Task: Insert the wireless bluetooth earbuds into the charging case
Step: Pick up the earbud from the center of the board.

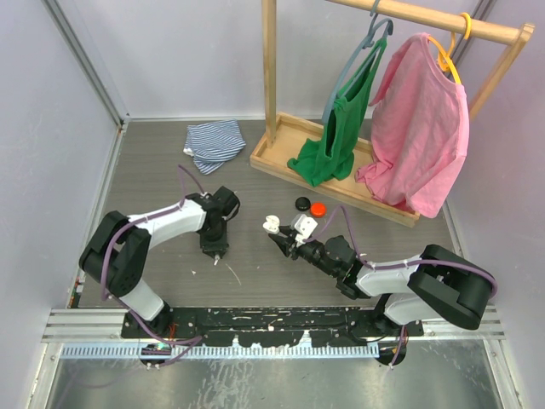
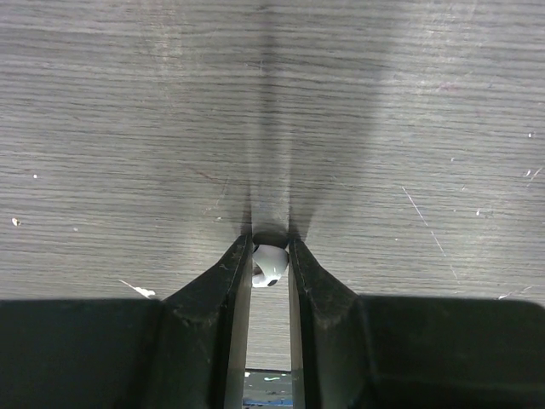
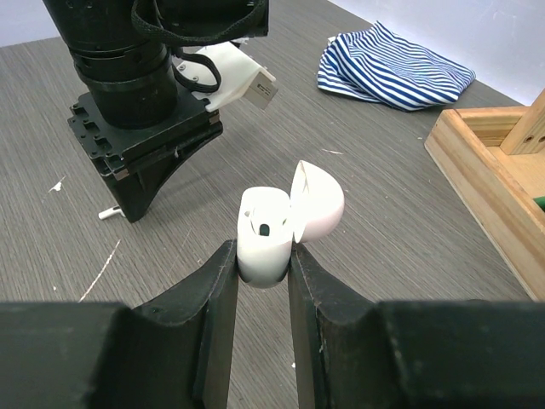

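- The left gripper [image 2: 270,245] was clamped on a white earbud [image 2: 269,266] at the table [image 2: 128,128], a fingertip against each side of it.
- Only the bud's rounded head showed between the tips, with a dark spot facing down and to the left in the left wrist view. Its long axis could not be made out there.
- From the right wrist, a thin white piece [image 3: 108,214] lay flat beside those fingertips; whether it was the bud's stem could not be told.
- The right gripper [image 3: 262,249] was gripping the white charging case [image 3: 260,217] by its lower body, well apart from the bud.
- The case stood upright, mouth up, with its lid [image 3: 319,203] swung open to the right. One dark socket showed inside.
- Just beyond it, a black round object and an orange round object sat side by side.
- Farther back, a striped cloth [image 1: 215,143] lay crumpled, and a wooden tray [image 1: 281,162] caught the hems of a green top [image 1: 336,141] and a pink shirt [image 1: 421,119].
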